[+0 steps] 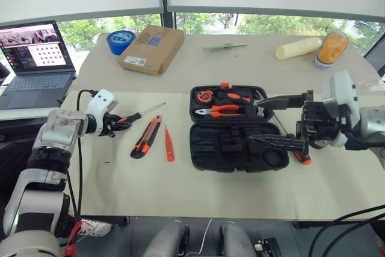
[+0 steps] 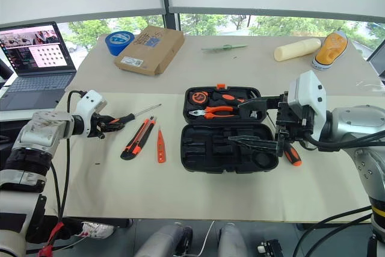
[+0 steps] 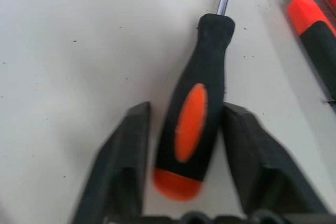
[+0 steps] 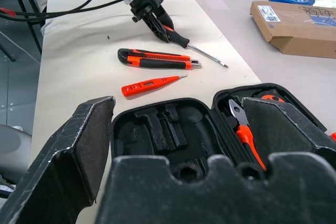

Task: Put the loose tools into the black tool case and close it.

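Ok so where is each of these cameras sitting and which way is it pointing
Left and right eye views: on the head, looking forward and down over the table; both arms show.
Left wrist view: along the left gripper, whose fingers flank a screwdriver handle.
Right wrist view: over the open right gripper at the black tool case, left gripper beyond.
All views share that screwdriver.

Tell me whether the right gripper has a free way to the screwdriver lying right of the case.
Probably yes: the right gripper hangs open over the black tool case, and that screwdriver lies uncovered just beside the case.
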{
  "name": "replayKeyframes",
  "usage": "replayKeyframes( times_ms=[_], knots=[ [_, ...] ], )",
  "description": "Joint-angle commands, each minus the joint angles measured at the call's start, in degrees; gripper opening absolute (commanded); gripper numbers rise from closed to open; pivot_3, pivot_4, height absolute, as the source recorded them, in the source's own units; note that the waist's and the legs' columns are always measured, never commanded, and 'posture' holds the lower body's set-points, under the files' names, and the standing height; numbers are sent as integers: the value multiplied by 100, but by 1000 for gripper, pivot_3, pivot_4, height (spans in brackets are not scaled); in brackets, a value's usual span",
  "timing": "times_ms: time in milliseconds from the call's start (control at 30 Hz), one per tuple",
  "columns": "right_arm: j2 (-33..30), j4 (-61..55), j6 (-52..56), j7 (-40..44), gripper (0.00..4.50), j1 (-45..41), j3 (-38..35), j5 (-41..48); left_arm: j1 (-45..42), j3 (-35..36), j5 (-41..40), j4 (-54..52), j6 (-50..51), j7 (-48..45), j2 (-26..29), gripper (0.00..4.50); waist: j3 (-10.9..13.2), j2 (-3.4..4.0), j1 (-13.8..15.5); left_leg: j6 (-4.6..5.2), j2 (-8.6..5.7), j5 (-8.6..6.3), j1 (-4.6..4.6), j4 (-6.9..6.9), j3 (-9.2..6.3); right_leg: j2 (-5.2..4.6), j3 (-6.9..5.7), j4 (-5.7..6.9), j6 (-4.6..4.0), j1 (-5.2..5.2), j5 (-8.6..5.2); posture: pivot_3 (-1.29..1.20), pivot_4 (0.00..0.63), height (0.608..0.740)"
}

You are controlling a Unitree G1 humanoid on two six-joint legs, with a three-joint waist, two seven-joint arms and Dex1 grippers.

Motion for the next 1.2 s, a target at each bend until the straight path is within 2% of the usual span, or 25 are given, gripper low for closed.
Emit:
replayKeyframes(
  times_ms=[33,167,367,467,567,733,933,1067,1200],
  knots=[
    [-1,-93,5,-123,4500,180,-261,-18,-128,-53,206,138,-471,-57,-97,882,-1,-1,12,0,0,0,0,1,0,0,0,0,0,0,0,0,150,735],
    [-109,-134,64,-154,4500,621,-641,27,-371,-481,743,-286,-2241,-706,227,882,0,-3,43,2,0,-1,-26,32,-4,0,-6,1,1,-7,2,0,150,735],
    [-92,-166,-19,-234,4500,1557,-1268,-208,-1294,-657,741,-572,-3131,-1074,-455,882,10,-23,163,10,-6,-7,-52,59,-7,0,-10,-9,19,-10,14,0,150,735],
    [-19,-306,-39,-295,4500,1969,-1555,-274,-1464,-955,697,-901,-3057,-1378,-1026,882,10,-22,142,19,-11,-11,-52,62,7,-3,-18,-13,31,-7,21,0,150,735],
    [61,-438,-36,-363,4500,2292,-1794,-301,-1603,-1248,856,-947,-2787,-1304,-1669,882,10,-24,135,24,-10,-12,-50,62,7,0,-19,-10,31,-6,21,0,150,735],
    [162,-551,-55,-514,4500,2566,-2015,-345,-1507,-1788,1373,-818,-2495,-1072,-2217,882,13,-29,19,26,-5,-10,-52,64,12,1,-11,-5,32,-10,21,0,150,735],
    [221,-476,-136,-572,4500,2604,-1977,-475,-1236,-1883,1562,-1163,-1885,-829,-2465,882,13,-30,-4,27,-4,-9,-49,66,12,5,-12,-3,32,-9,21,0,150,735],
    [246,-462,-114,-619,4500,2555,-1979,-440,-1211,-1953,1869,-973,-2026,-445,-2491,882,13,-30,6,26,-4,-8,-49,67,12,5,-13,-3,32,-9,21,0,150,735],
    [271,-474,-118,-630,4500,2553,-1970,-424,-1125,-1923,1811,-1002,-2038,-519,-2543,882,13,-30,17,26,-6,-9,-49,73,12,4,-13,-4,32,-5,22,0,150,735]
  ],
)
